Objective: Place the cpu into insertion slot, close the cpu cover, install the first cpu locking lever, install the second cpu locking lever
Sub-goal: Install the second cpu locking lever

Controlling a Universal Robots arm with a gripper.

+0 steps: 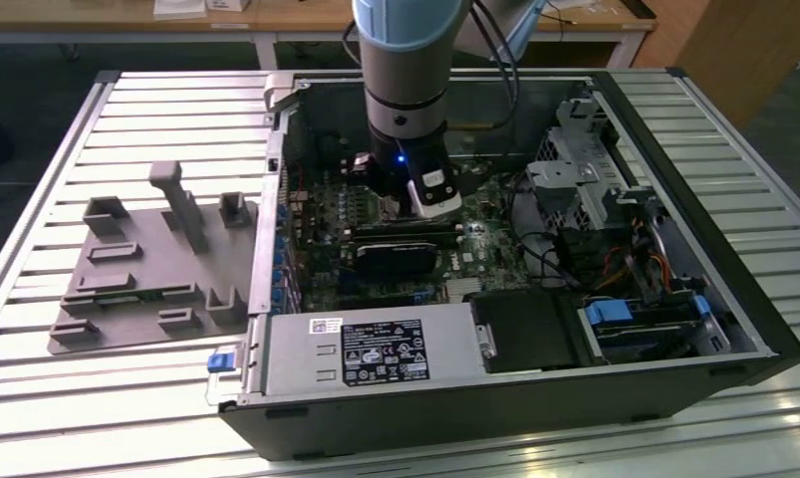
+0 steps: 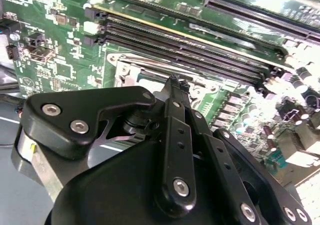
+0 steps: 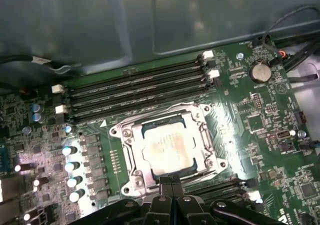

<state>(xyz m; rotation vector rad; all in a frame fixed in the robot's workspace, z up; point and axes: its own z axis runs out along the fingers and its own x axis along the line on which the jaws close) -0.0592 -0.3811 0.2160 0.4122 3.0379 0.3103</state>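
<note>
With the cpu (image 3: pixel 167 152) seated in the insertion slot (image 3: pixel 131 157) and the cpu cover (image 3: pixel 197 119) framing it on the motherboard (image 3: pixel 260 115), the clenched, empty pincer (image 3: pixel 172 183) hovers at the socket's edge, where a slow, square press would best seat a lever

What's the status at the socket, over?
Hand shut, empty, at the socket's edge. Cpu seated in insertion slot, cpu cover down around it. Nothing in the way.
</note>
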